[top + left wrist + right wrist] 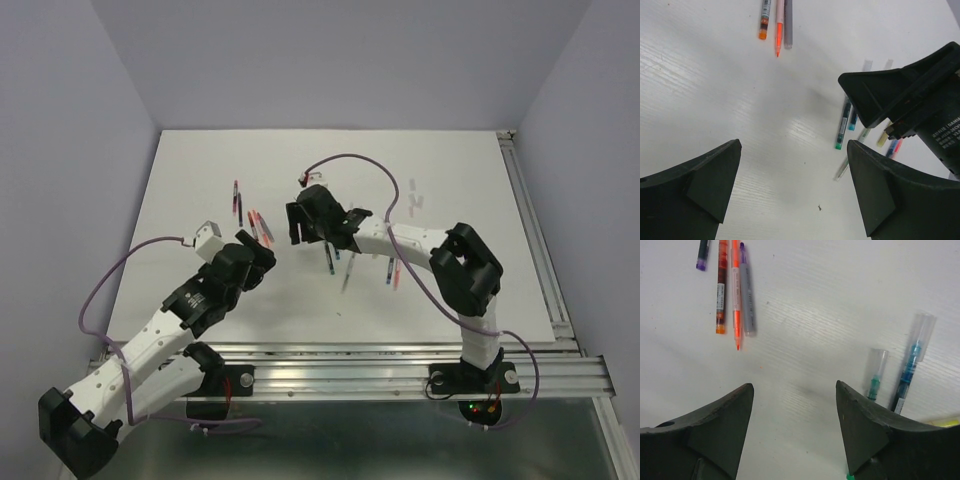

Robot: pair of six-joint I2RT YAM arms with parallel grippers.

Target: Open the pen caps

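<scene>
Several thin marker pens lie on the white table (200, 170). In the right wrist view a green pen (873, 386) wears a clear cap (877, 359), and a blue pen (906, 375) beside it wears a clear cap (922, 332). At the upper left lie an orange-ended pen (721, 290), an uncapped orange pen (735, 295) and a grey pen (747, 300). My right gripper (793, 387) is open and empty above bare table, left of the green pen. My left gripper (792, 150) is open and empty, close to the right gripper (298, 222). The green pen (842, 125) lies just ahead of it.
A purple pen (702, 252) lies at the far left of the group. More pens lie on the table, one pair on the right (392, 270) and another pair further back (412, 200). A translucent pen (842, 169) lies near my left gripper's right finger. A metal rail (400, 352) runs along the table's near edge.
</scene>
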